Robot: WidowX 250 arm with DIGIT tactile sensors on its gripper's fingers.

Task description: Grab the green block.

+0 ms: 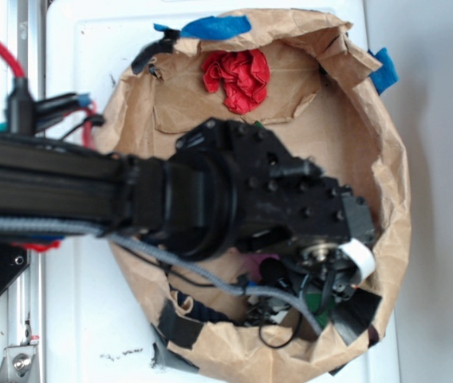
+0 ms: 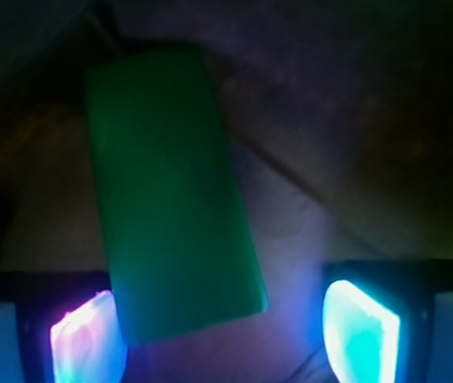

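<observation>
From the left edge of the worktop the black arm reaches across and over the crumpled brown paper nest. Up toward the far edge sits a wad of red cloth, with blue tape on the paper's rim. Moving right, the gripper is down in the near-right part of the nest, and a sliver of green shows beneath it.

Down at the wrist view: the glowing left pad, then the green block lying flat on the paper, slightly angled, its near end just beside that pad, then a wide gap to the right pad. The claw is spread, nothing pinched.

This looks like the lining-up step just before the grasp. The block sits off-centre toward the left pad, so the next move calls for a small shift left, a little more descent, then closing squarely across its narrow sides.
</observation>
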